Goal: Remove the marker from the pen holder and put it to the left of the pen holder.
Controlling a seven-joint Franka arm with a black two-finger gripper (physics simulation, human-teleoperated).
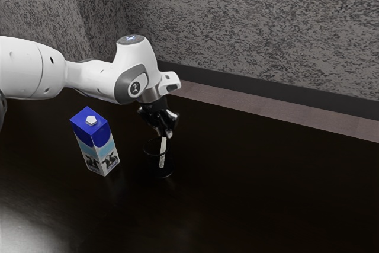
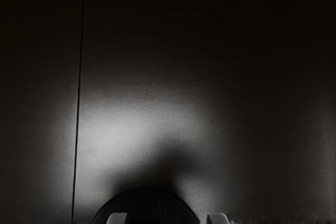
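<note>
Dark worktop (image 1: 266, 194) carries the pen holder (image 1: 152, 163), marker (image 1: 162, 155) inside. My end effector (image 1: 166, 133) is above, fingers apart.

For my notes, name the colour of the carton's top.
The carton's top is blue, clearest in the exterior view.

A blue-and-white milk carton (image 1: 95, 140) upright on a glossy dark table (image 1: 266, 194), mottled grey wall (image 1: 266, 28) beyond

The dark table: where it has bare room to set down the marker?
Bare table lies between the pen holder and the exterior view's right edge. Crowded: the pen holder itself, marker inside, pincer above, and its narrow gap to the milk carton.
</note>
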